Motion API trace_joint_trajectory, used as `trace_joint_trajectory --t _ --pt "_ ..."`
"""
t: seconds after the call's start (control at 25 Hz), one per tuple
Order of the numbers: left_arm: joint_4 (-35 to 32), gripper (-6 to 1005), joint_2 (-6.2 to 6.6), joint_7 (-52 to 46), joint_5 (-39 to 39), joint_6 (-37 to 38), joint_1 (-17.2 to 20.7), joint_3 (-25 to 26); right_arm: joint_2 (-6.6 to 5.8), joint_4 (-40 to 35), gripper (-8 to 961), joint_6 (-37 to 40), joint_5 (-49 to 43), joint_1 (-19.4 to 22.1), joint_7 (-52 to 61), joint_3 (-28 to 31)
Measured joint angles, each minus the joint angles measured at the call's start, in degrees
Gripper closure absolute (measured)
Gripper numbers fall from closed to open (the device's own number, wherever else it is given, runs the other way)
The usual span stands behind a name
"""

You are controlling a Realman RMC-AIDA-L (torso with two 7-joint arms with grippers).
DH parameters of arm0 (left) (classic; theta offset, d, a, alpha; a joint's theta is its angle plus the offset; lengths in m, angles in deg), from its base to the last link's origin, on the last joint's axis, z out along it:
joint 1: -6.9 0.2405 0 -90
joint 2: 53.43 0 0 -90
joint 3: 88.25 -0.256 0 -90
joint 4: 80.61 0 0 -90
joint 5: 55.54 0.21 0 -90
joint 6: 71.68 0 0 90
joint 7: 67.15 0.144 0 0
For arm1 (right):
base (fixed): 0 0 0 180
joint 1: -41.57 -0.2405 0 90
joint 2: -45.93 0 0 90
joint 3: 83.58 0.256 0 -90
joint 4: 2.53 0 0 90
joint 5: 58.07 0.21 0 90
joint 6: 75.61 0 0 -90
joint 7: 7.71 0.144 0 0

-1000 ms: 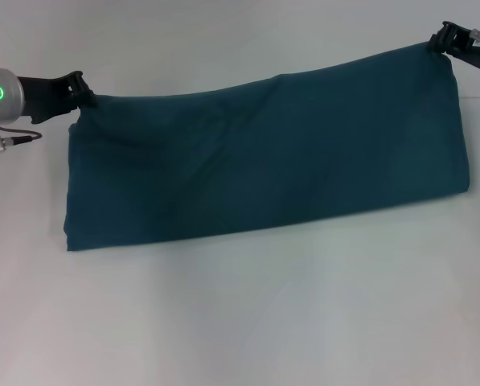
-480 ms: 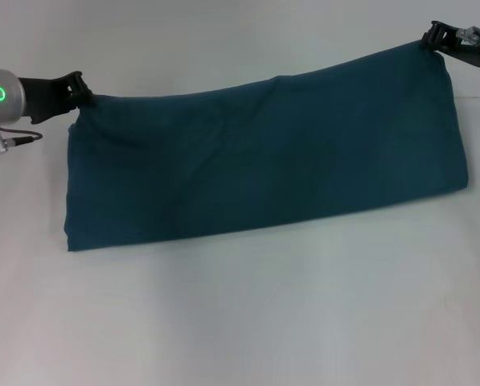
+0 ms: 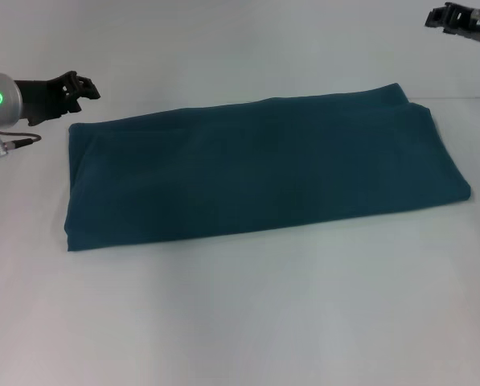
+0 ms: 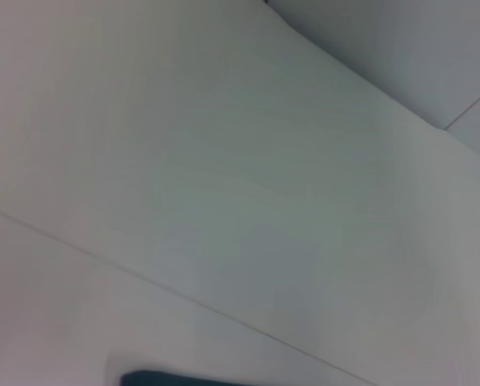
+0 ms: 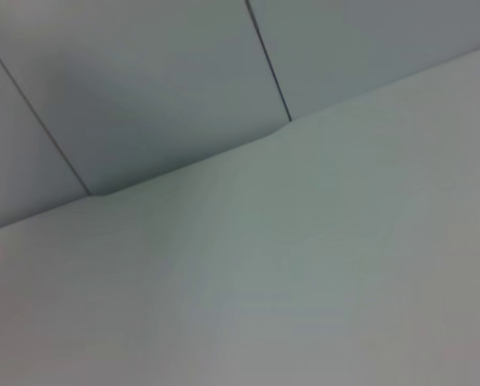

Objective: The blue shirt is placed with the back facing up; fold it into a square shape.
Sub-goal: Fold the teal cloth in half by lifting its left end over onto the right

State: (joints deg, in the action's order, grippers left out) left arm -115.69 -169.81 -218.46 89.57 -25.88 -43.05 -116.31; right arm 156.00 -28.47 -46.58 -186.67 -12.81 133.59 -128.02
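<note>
The blue shirt (image 3: 264, 169) lies flat on the white table as a long folded band, plain side up, running from left to right across the head view. My left gripper (image 3: 87, 86) hovers open just above and beyond the band's far left corner, holding nothing. My right gripper (image 3: 434, 16) is open and raised well above and beyond the far right corner, clear of the cloth. In the left wrist view only a sliver of the blue shirt (image 4: 167, 378) shows at the picture's edge. The right wrist view shows no cloth.
White table surface (image 3: 248, 322) stretches in front of the shirt towards me. A pale wall with panel seams (image 5: 268, 60) rises behind the table's far edge.
Both grippers have let go of the shirt's far corners, and the right one has pulled up and away. The lifted far edge has dropped, and the shirt now lies flat.
</note>
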Motion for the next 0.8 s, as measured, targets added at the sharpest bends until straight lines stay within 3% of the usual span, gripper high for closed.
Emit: trace_joint_trajectory --t 0.12,0.24,0.4,0.52,0.64,0.8 --pt "-0.2 747 -0.01 0.0 -1.4 0.9 0.7 -0.1 -1.66 -1.0 716 5.9 0.5 1.0 1.2 1.3" --pt "-1.8 611 -0.1 0.7 -4.8 3.8 2.8 -0.3 -1.94 -2.9 615 11.3 1.4 3.0 1.7 3.3" --pt "-5.7 487 -0.54 3.9 -13.3 11.0 8.0 -0.1 -1.66 -9.0 454 26.6 9.6 10.2 -0.8 5.8" --pt "-6.9 409 0.0 6.5 -21.9 19.1 12.9 0.0 -1.78 -10.7 415 38.1 18.4 16.3 -4.3 6.0" --pt "-7.4 409 0.45 7.3 -26.9 27.4 17.6 1.5 -1.79 -10.0 376 47.0 24.9 22.1 -8.0 6.8" --pt "-7.5 408 0.05 6.9 -27.0 36.0 21.6 6.5 -0.64 -9.2 338 53.7 27.9 28.8 -11.5 9.9"
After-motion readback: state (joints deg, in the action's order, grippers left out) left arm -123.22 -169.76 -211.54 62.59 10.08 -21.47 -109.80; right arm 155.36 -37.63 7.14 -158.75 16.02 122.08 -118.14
